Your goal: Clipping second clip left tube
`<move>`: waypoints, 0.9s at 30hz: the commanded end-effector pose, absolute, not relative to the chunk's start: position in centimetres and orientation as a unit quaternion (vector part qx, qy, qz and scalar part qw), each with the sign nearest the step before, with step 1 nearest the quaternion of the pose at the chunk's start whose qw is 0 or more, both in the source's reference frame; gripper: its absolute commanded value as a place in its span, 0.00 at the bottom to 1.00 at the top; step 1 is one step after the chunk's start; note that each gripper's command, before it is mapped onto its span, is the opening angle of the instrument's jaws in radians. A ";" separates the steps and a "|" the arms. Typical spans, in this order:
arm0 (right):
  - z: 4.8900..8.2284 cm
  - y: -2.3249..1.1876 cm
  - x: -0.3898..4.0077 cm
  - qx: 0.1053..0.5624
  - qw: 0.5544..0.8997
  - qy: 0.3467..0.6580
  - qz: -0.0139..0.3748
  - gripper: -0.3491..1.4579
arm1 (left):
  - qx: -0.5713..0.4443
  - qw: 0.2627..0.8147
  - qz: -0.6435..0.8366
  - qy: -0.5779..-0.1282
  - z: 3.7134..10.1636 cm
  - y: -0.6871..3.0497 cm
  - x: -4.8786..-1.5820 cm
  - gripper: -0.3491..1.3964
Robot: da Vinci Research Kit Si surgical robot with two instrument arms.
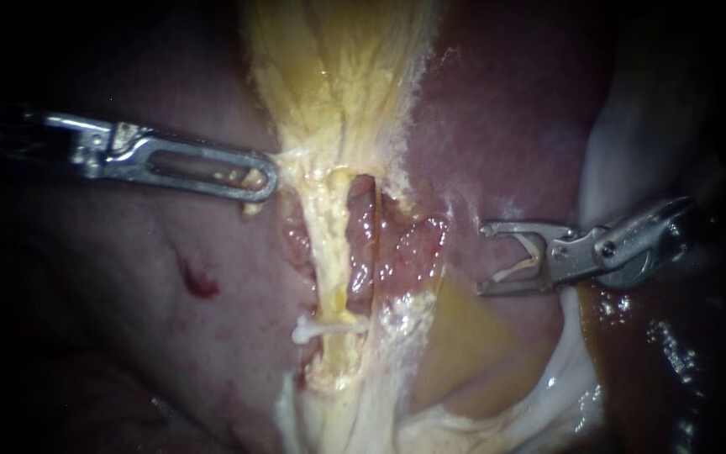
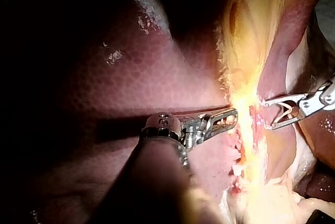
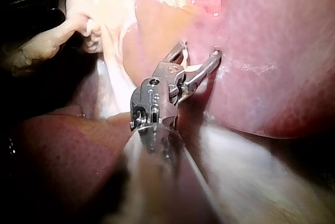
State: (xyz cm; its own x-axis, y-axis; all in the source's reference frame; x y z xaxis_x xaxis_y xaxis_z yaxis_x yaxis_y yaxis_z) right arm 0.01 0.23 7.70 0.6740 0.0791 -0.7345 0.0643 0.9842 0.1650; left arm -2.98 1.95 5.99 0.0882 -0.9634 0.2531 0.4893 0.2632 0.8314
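So right now my right instrument (image 1: 482,259) is hanging well off to the side of the tubes, over the liver (image 1: 506,126). Its jaws are standing wide and cradling a fresh clip (image 1: 521,262), with both jaws touching it. My left instrument (image 1: 260,180) is lying with its jaws together. As far as I can tell, they're pinching the fringe of the yellow tissue (image 1: 338,76) just above the tubes and holding it taut.

The left tube (image 1: 328,244) is running down the middle as a pale yellow strand, with a redder tube (image 1: 365,244) just beside it. It's already wearing one white clip (image 1: 323,329) low down.

To do this well, I'm thinking the jaws should be coming in square across the left tube, on the bare stretch above the white clip, leaving a gap between the two clips. I'm wanting both jaw tips showing past the far side before squeezing, so the whole tube is inside and the redder neighbour isn't getting caught. The left side should be holding the tension steady.
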 end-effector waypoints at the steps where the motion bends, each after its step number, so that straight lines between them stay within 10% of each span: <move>1: 7.70 0.23 0.01 0.089 0.911 0.404 0.004 0.43 | 0.288 0.677 -0.535 -0.415 5.96 1.96 -2.95 0.00; 27: 7.52 0.25 -0.03 0.107 0.895 0.434 0.001 0.43 | 0.278 0.662 -0.549 -0.427 5.67 2.04 -2.71 0.00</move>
